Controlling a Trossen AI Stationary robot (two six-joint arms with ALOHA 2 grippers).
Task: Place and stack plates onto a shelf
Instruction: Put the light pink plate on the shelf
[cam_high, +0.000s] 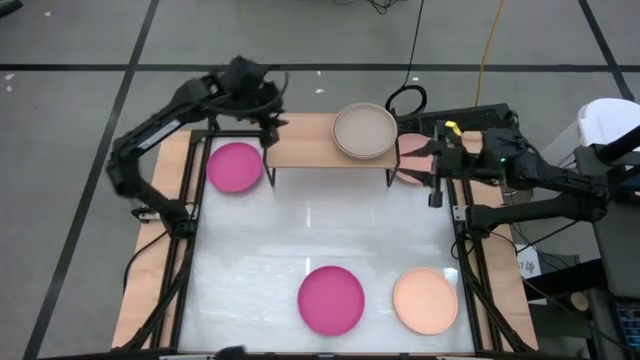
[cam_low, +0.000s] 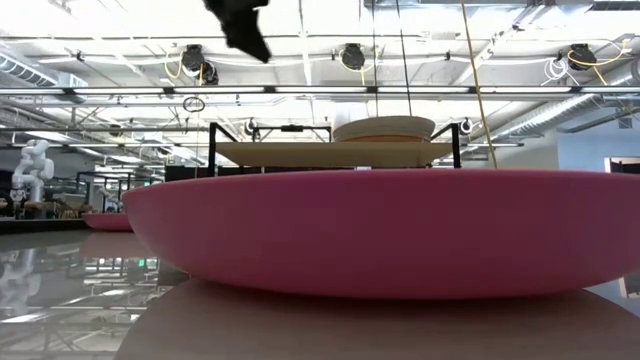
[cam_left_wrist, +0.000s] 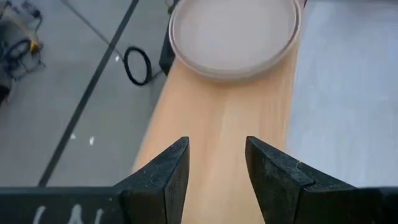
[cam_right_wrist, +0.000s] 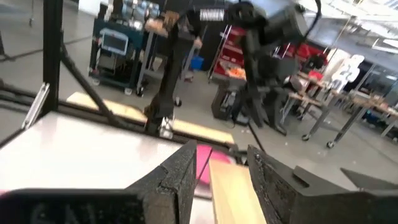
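Observation:
The shelf stands at the table's far side, a light wooden top on black legs. A stack of beige plates sits on its right half, also seen in the low view. My left gripper hovers open and empty above the shelf's left end, facing the beige stack. My right gripper is open and empty just off the shelf's right end, beside a pale pink plate that lies there. In the right wrist view its fingers frame the shelf's wooden edge.
A magenta plate lies on the table left of the shelf. Another magenta plate and a peach plate lie near the table's near edge. The near magenta plate fills the low view. White table surface lies between.

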